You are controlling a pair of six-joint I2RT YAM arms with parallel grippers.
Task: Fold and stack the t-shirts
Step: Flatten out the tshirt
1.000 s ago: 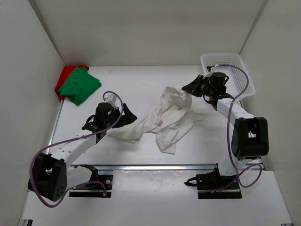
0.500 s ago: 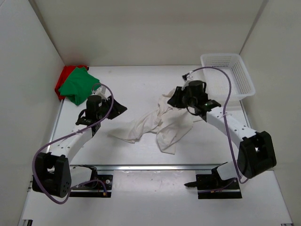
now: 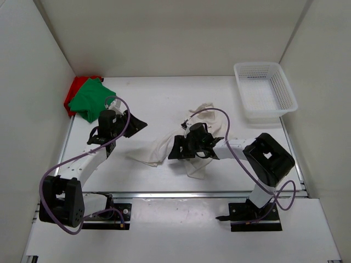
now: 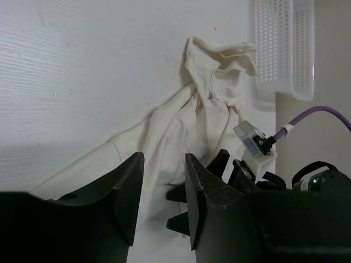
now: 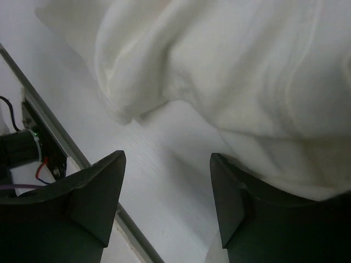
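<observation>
left fingers (image 3: 139, 124): parted by a moderate gap, nothing between them. they hang over bare surface (image 3: 159, 93), pointing right towards the white shirt and not touching it.
right fingers (image 3: 174, 152): spread wide, closed on nothing. they are low at the middle of the white shirt, with cloth just ahead of the tips and bare surface in the gap. whether the tips touch the cloth cannot be told.
white shirt (image 3: 158, 149): crumpled and unfolded, lying under and around the right fingers. one end reaches out below the left fingers, the bunched end lies beyond the right fingers on their far side, and the right fingers cover its middle.
green shirt (image 3: 92, 98): folded, behind the left fingers on their far left, near but apart from them.
red shirt (image 3: 72, 92): under the green one, showing only along its left and far edge.
basket (image 3: 289, 97): far right of the right fingers, well apart from them.
</observation>
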